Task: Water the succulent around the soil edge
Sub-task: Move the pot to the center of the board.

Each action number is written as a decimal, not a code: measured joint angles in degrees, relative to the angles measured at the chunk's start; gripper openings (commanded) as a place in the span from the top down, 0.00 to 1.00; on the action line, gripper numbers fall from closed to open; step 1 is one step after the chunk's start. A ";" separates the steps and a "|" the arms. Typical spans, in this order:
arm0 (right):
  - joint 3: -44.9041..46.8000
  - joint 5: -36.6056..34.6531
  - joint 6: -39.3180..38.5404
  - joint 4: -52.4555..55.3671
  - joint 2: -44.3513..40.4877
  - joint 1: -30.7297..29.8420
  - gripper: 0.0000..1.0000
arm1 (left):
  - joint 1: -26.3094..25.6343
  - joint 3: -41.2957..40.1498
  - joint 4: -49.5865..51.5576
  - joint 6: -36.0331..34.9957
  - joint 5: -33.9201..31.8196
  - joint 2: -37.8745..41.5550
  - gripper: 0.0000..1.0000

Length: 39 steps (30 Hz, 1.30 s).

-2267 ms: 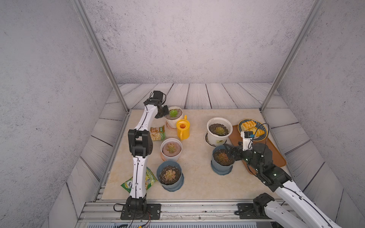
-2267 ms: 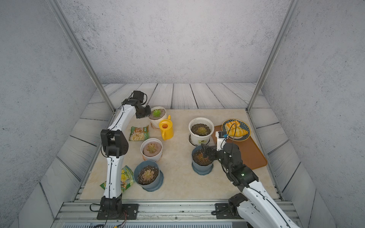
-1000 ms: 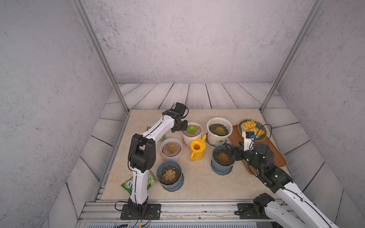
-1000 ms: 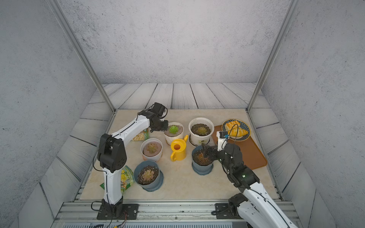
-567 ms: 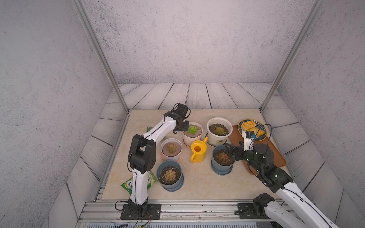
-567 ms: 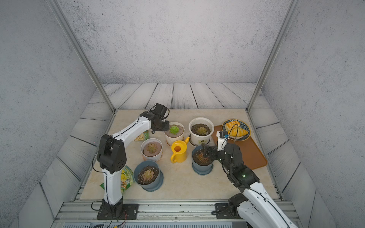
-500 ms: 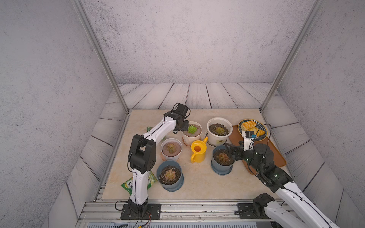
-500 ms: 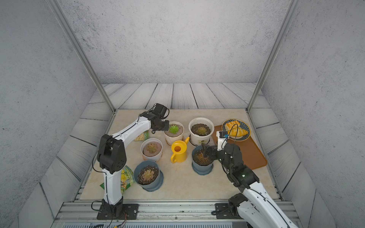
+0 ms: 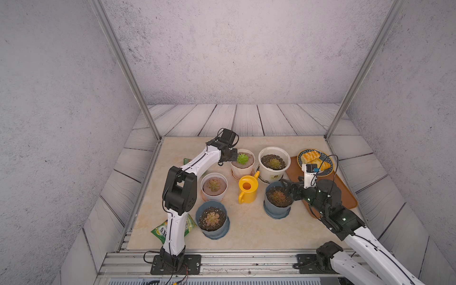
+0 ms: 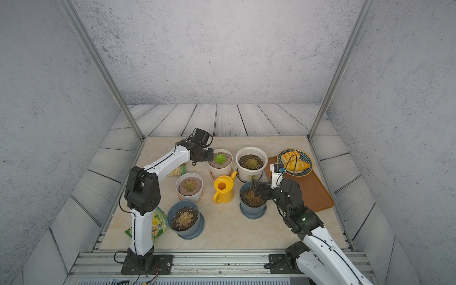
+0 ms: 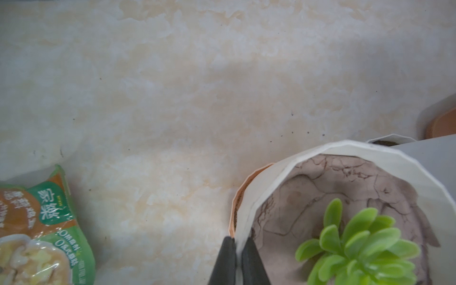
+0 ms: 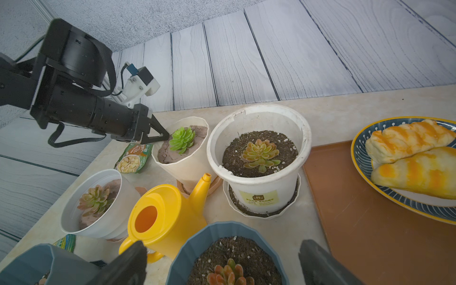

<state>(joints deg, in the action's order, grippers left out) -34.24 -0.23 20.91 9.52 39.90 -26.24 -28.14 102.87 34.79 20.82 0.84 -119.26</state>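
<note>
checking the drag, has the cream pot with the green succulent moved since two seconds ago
Yes. The cream pot, pinched by the left gripper, has slid toward the white pot and now stands close beside it.

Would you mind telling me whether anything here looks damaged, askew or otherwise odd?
Yes. The large white pot has a cracked, chipped rim. Beside it, the cream pot holding the bright green succulent stands upright, with its rim pinched by the left end effector.
</note>
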 measured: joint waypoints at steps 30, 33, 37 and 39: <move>-0.13 15.06 -3.69 -3.63 6.47 -6.16 0.00 | 5.29 -41.57 -1.73 4.57 -8.98 48.41 0.50; -0.63 15.15 -4.94 -3.85 7.87 -8.04 0.00 | 6.67 -45.88 -1.77 5.64 -9.05 49.83 0.50; -0.74 15.04 -5.99 -4.17 8.87 -9.25 0.00 | 7.15 -48.41 -2.19 6.75 -9.16 50.45 0.51; -0.74 14.49 -6.21 -4.22 9.07 -9.38 0.00 | 7.17 -48.76 -2.86 7.10 -9.09 50.21 0.54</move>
<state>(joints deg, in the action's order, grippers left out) -34.98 14.26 14.70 5.30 48.97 -35.62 -20.97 54.11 31.92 27.92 -8.25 -69.06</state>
